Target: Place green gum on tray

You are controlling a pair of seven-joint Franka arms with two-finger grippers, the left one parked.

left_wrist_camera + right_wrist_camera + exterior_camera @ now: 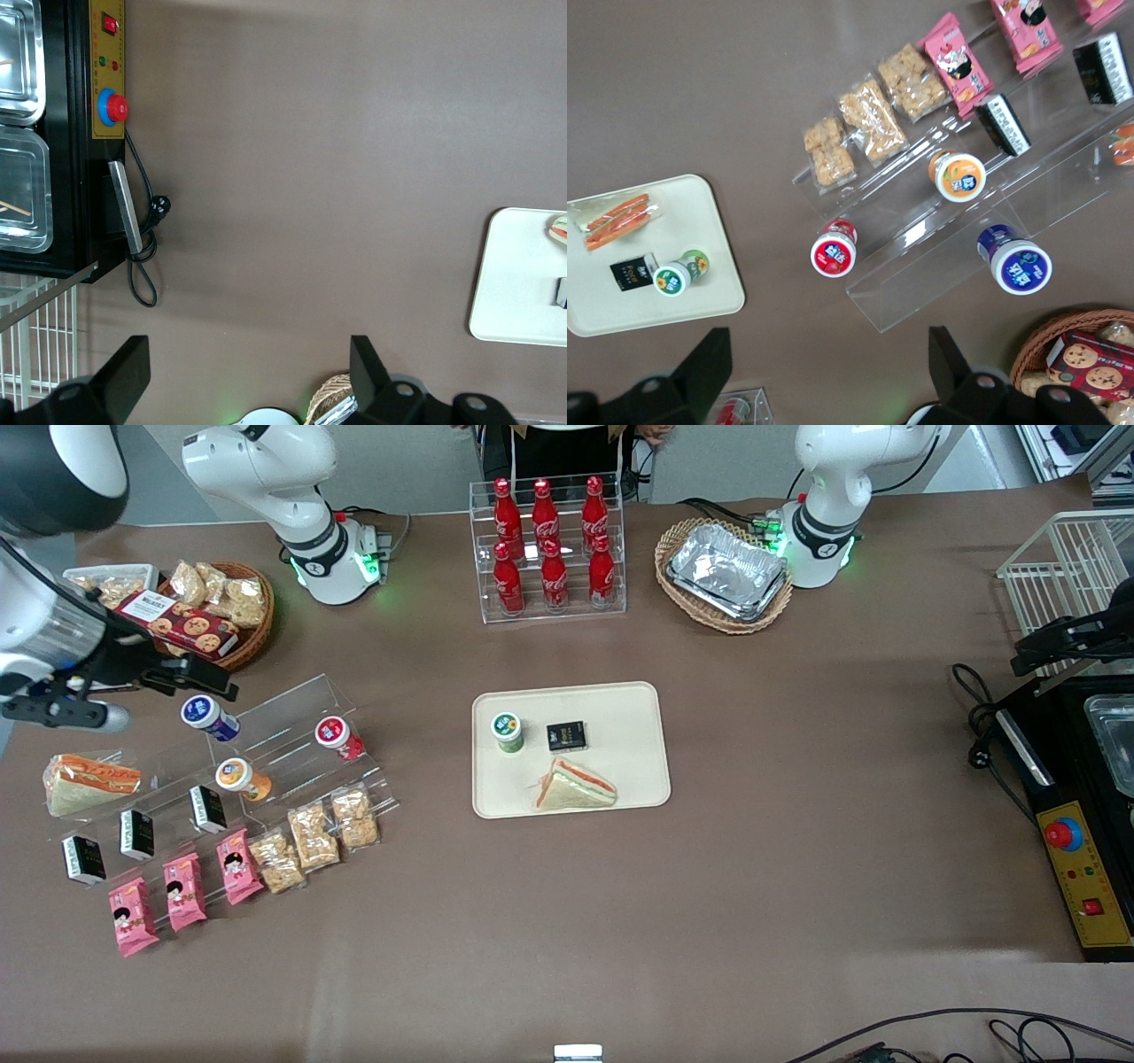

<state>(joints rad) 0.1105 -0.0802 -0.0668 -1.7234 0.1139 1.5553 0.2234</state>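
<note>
The green gum (507, 731), a green canister with a white lid, stands upright on the cream-beige tray (629, 717), beside a black packet (566, 735) and a wrapped sandwich (574, 786). It also shows in the right wrist view (680, 273) on the tray (691, 212). My right gripper (199, 682) hangs raised above the acrylic display stand (292, 735) toward the working arm's end of the table, well apart from the tray. In its wrist view the gripper (828, 367) is open wide and holds nothing.
On the stand lie blue (209, 717), red-lidded (337, 735) and orange-lidded (239, 777) canisters, with snack packs nearer the camera. A cookie basket (213, 611), a cola bottle rack (549, 545) and a wicker basket with foil trays (726, 571) stand farther from the camera.
</note>
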